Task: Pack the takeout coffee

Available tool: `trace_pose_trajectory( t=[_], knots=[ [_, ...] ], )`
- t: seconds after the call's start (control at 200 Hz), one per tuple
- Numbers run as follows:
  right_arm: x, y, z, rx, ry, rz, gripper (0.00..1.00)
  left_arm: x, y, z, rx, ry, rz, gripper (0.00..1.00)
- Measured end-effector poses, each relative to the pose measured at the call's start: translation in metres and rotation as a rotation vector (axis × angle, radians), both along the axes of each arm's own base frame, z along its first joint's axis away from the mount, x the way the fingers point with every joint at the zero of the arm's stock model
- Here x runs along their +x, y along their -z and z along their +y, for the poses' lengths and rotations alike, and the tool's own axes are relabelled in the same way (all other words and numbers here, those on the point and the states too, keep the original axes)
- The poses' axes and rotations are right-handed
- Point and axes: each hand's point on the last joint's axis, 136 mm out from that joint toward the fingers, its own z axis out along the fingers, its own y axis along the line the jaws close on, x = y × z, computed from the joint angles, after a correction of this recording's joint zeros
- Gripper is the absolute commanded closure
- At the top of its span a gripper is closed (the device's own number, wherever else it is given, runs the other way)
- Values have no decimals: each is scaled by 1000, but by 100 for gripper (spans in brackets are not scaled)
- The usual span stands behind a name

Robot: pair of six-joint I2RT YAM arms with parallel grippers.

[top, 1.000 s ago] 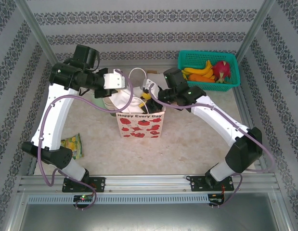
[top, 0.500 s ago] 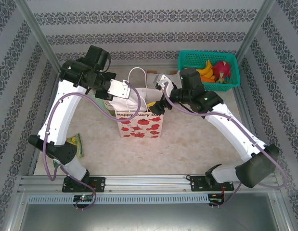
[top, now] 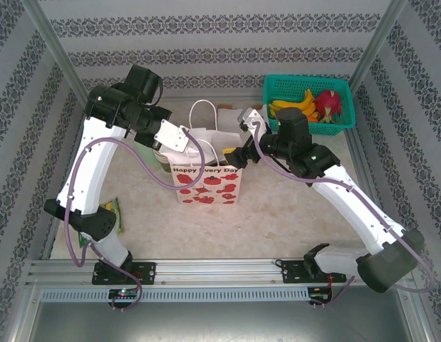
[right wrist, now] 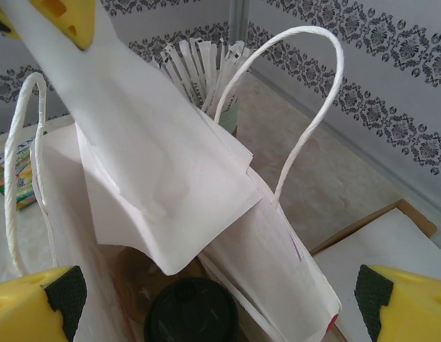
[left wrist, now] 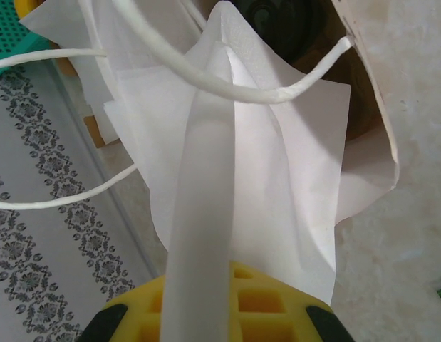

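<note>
The left arm [top: 79, 171] and the right arm [top: 359, 206] both have white shells between bulky black joints. A lilac cable [top: 145, 169] runs in loops along each one. Black base plates [top: 124, 271] sit toward six o'clock. The right tool [top: 231, 155] has yellow fingers [right wrist: 405, 303] with dark pads [right wrist: 63, 293]. The left tool [top: 184, 141] has a white housing and the same yellow fingers.

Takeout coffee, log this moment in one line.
takeout coffee inside paper bag | left gripper shut on white paper | right gripper open over bag
</note>
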Motion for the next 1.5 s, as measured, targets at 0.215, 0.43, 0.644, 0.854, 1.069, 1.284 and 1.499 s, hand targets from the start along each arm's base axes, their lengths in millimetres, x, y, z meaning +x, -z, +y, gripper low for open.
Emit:
trace_pose_trajectory(
  t=[0.215, 0.43, 0.644, 0.854, 1.069, 1.284, 1.499],
  knots=[
    [0, 8, -3, -4, 18, 5, 2, 2, 11, -7, 26, 48, 24, 100],
    [0, 16, -3, -8, 24, 22, 2, 6, 26, -20, 56, 102, 56, 100],
    [3, 25, -7, -23, 50, 37, 2, 6, 37, -33, 81, 156, 76, 100],
    [3, 25, -7, -24, 54, 37, 2, 5, 41, -38, 83, 178, 87, 94],
    [2, 31, -8, -31, 58, 44, 2, 0, 51, -42, 87, 203, 120, 87],
    [-3, 30, -16, -32, 80, 25, 2, -3, 53, -45, 75, 213, 135, 72],
    [-3, 27, -18, -28, 93, 9, 2, -2, 51, -45, 71, 210, 127, 71]
  ],
)
